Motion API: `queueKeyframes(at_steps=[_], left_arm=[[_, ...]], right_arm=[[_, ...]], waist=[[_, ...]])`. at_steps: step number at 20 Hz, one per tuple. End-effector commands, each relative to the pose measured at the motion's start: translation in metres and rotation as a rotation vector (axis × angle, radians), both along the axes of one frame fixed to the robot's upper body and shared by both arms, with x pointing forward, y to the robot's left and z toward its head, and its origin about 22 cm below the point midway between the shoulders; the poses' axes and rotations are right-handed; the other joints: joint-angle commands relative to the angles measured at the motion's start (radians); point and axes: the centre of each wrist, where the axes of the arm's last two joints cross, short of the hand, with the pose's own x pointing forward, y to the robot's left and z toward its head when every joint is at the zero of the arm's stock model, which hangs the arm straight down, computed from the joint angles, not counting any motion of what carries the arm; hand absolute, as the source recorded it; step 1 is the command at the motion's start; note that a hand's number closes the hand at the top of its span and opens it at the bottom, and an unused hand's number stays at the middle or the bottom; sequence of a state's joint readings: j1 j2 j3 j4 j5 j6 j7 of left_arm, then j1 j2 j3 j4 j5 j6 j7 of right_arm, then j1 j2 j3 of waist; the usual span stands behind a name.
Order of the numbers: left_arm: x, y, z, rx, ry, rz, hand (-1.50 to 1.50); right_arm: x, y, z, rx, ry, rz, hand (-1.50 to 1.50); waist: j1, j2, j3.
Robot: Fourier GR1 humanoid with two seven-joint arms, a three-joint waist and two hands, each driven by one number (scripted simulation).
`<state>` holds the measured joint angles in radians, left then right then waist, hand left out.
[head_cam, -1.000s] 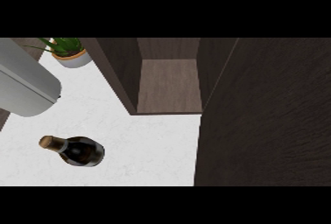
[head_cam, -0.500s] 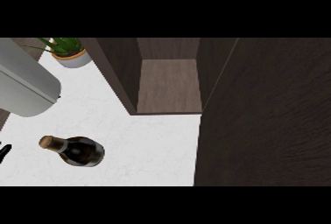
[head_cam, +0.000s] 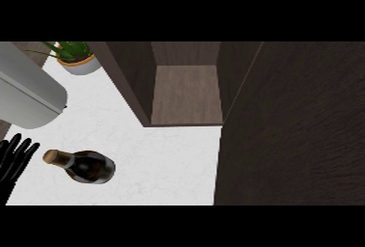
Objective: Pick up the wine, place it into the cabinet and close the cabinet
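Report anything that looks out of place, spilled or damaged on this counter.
Nothing stands out. The wine bottle sits intact on the white counter, nothing spilled round it. The cabinet stands open, its door swung out at the right. The left hand shows at the left edge, fingers straight, apart from the bottle.

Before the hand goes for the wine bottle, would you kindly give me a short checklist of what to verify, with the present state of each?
1. Wine bottle in view on the counter: ok.
2. Left hand open, fingers straight, beside the cork end: ok.
3. Bottle already held: not ok, the hand is apart from it.
4. Cabinet open, shelf bare: ok.
5. Right hand in view: not ok.
6. Path from bottle to cabinet free of the plant: ok.
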<state>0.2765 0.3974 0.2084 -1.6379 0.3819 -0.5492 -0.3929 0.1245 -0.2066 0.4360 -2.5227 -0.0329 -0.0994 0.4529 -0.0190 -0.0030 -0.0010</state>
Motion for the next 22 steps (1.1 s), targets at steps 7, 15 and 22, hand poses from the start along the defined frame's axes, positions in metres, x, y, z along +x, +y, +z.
queueKeyframes(at_steps=[7,15,22], left_arm=[[0.040,0.011,-0.034,0.022,0.044,0.025,-1.50],[0.058,-0.013,-0.074,0.025,0.078,-0.023,-1.50],[0.045,-0.012,-0.101,0.020,0.109,-0.061,-1.50]], right_arm=[[-0.044,-0.018,0.034,0.033,-0.075,0.027,-1.50],[-0.045,-0.021,0.038,0.013,-0.071,0.032,-1.50],[-0.052,-0.017,0.040,0.054,-0.075,0.039,-1.50]], waist=[[-0.007,0.002,-0.001],[-0.006,0.002,0.000],[-0.013,-0.001,-0.001]])
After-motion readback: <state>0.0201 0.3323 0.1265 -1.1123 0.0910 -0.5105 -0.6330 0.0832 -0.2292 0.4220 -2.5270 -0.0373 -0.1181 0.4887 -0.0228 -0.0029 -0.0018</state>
